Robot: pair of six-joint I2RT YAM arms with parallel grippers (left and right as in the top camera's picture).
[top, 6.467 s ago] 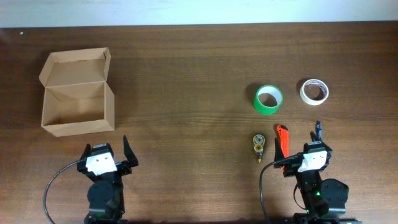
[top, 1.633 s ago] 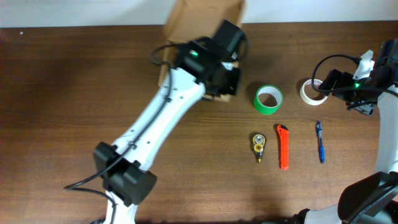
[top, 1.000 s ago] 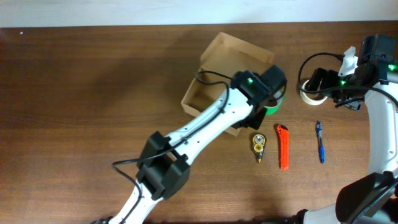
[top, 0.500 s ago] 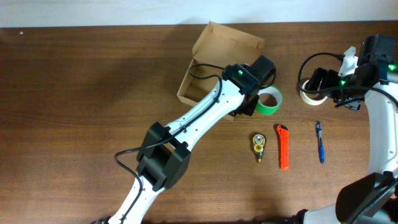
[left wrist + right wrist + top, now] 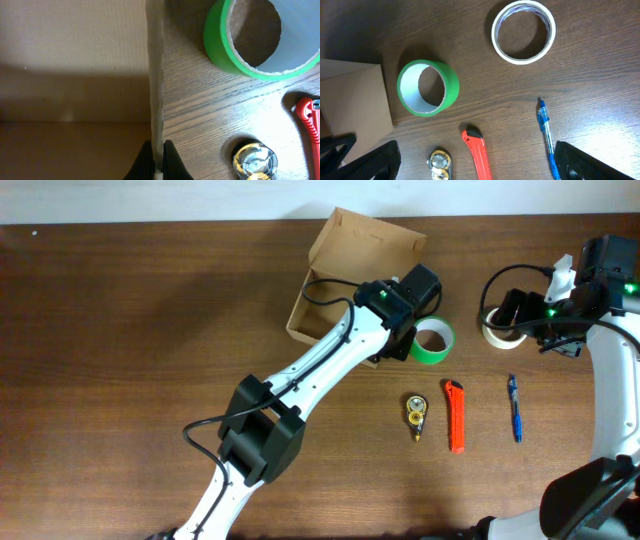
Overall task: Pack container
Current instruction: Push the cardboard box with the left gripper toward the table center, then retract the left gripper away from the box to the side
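The container [image 5: 327, 305], a small brown cardboard box with its flap lid [image 5: 372, 242] raised, sits at the far middle of the table. My left gripper [image 5: 158, 162] is shut on its right wall [image 5: 156, 75], one finger inside and one outside; from overhead the left gripper [image 5: 403, 332] is under its wrist. A green tape roll [image 5: 432, 341] lies just right of the box, close to the wall in the left wrist view [image 5: 260, 45]. My right gripper [image 5: 476, 150] hangs wide open above the table, holding nothing, over a white tape roll [image 5: 523, 31].
An orange cutter [image 5: 455, 416], a yellow-and-black tape dispenser [image 5: 415, 415] and a blue pen [image 5: 515, 407] lie in a row in front of the tape rolls. The right arm [image 5: 600, 270] reaches in from the right edge.
The left gripper has moved the container from the left side of the table to the middle, beside the green tape roll. The right arm has moved over the white tape roll, jaws wide.
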